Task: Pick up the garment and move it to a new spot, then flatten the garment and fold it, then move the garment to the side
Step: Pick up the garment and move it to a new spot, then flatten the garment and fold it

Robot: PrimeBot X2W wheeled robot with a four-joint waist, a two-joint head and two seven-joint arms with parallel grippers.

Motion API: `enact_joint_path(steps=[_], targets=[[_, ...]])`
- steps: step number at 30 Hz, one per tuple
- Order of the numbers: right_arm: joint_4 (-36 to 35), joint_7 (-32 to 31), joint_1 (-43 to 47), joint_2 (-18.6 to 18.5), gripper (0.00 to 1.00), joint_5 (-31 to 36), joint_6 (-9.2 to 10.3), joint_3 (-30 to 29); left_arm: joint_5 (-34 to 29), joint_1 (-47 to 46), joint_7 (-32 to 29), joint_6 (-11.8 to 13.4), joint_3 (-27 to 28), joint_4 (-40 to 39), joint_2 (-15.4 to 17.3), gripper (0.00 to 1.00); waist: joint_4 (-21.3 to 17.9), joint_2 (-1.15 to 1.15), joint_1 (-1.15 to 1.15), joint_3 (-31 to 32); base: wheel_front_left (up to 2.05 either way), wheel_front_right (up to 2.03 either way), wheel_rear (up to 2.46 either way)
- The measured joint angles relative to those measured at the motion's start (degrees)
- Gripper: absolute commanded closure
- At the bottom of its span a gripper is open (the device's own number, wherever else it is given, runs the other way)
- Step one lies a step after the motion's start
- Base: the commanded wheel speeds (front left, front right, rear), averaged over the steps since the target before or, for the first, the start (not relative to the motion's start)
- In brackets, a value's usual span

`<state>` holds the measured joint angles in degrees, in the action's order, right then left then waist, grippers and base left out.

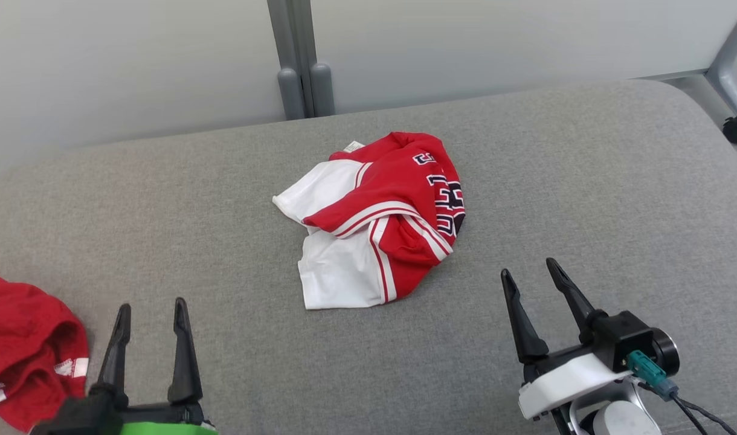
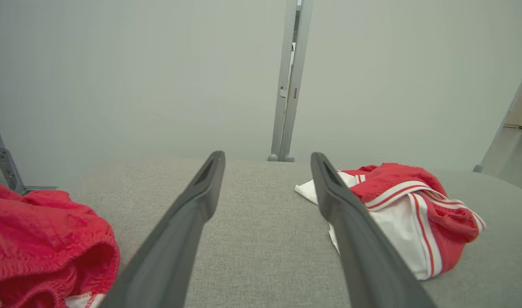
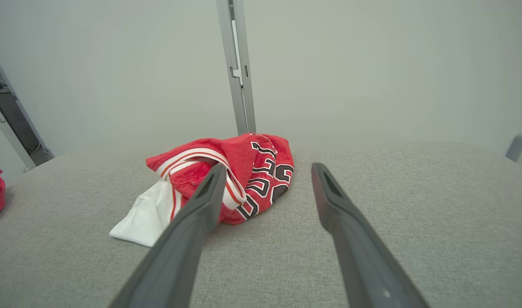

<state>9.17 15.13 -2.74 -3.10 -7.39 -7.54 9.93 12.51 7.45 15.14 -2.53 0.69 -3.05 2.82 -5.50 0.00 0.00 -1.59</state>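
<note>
Jersey (image 1: 374, 223) lies crumpled at the centre of the grey surface (image 1: 586, 181), ahead of and between the left jaws and right jaws, touching neither. Both stand released and empty. The right jaws are nearer: you would reach forward and leftward.

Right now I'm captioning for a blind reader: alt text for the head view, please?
A crumpled red and white jersey lies in the middle of a grey cushion. The left gripper and right gripper hover open below it, clear of it; a second red garment sits at the lower left.
</note>
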Motion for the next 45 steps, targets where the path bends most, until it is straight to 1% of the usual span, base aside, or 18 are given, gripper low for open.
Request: enact_joint_path(steps=[3,7,11,15,24,45], targets=[[-0.3,0.0,1.5,0.0,0.00,0.5,0.00,0.0,-1.7,1.4,0.0,-0.6,-1.3,1.1,0.0,0.00,-0.6,0.00,0.00,1.4,0.00,0.00,0.00],[-0.7,0.0,2.8,0.1,0.00,0.7,0.00,-0.1,-3.1,2.2,0.0,-0.6,-3.4,2.1,0.0,0.00,-0.9,0.00,0.00,2.6,0.00,0.00,0.00],[-0.9,0.0,3.4,0.2,0.00,1.0,0.00,0.2,-3.4,2.5,0.0,0.4,-4.8,2.9,0.0,0.00,-0.8,0.00,0.00,2.8,0.00,0.00,0.00],[-1.0,0.0,3.4,0.2,0.00,1.0,0.00,0.6,-3.5,2.5,0.0,0.8,-5.6,3.2,0.0,0.00,-0.6,0.00,0.00,2.7,0.00,0.00,0.00],[-0.8,0.0,3.4,0.2,0.00,0.9,0.00,1.3,-4.3,2.5,0.0,1.5,-6.4,3.6,0.0,0.00,-0.4,0.00,0.00,2.8,0.00,0.00,0.00],[-0.6,0.0,3.7,0.2,0.00,0.4,0.00,1.4,-4.6,2.5,0.0,1.6,-8.3,4.9,0.0,0.00,0.3,0.00,0.00,3.8,0.00,0.00,0.00]])
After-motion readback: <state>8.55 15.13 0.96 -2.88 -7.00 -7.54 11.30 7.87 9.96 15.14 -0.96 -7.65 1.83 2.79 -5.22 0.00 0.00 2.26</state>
